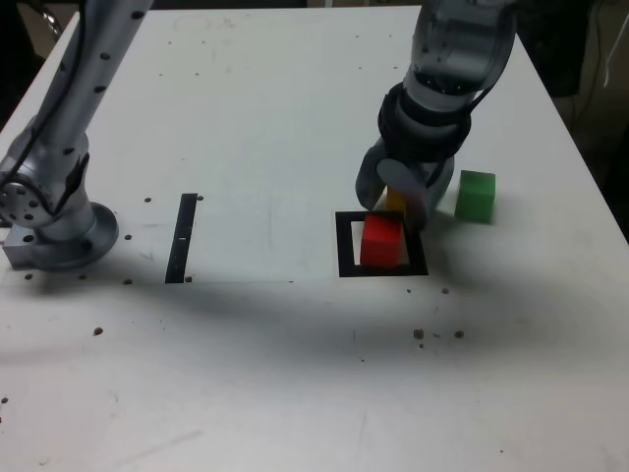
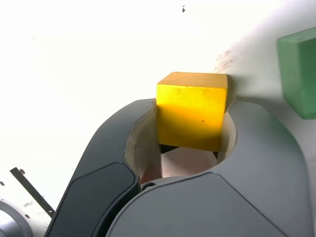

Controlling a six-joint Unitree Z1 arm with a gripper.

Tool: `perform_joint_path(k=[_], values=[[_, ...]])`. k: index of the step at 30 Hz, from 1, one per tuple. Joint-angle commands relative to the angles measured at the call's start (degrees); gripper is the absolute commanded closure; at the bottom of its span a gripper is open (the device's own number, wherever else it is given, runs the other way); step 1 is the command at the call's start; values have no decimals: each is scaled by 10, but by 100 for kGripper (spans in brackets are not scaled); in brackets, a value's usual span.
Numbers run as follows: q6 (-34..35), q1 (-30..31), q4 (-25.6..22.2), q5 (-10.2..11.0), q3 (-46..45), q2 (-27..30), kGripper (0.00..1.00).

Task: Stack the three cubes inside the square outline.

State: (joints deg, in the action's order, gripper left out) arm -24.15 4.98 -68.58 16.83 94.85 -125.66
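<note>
Gripper (image 1: 401, 202) around yellow cube (image 2: 191, 112), green cube (image 1: 476, 197) near.

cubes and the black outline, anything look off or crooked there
Nothing looks damaged or spilled. The red cube sits inside the outline, the yellow one is between the gripper's fingers, and the green one stands outside. Only dark specks mark the tabletop.

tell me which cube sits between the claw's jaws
The yellow cube; the red one is inside the square outline, the green off to the side.
</note>
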Motion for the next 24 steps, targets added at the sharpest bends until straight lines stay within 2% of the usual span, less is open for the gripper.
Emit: perform_joint_path(k=[1,9,15,20,24], values=[[-1,-1,3,0,3,-2,72],[5,-1,-6,9,1,12,76],[39,6,-36,12,-12,78,76],[89,23,-75,-1,-7,119,76],[142,45,-99,-25,2,130,76]])
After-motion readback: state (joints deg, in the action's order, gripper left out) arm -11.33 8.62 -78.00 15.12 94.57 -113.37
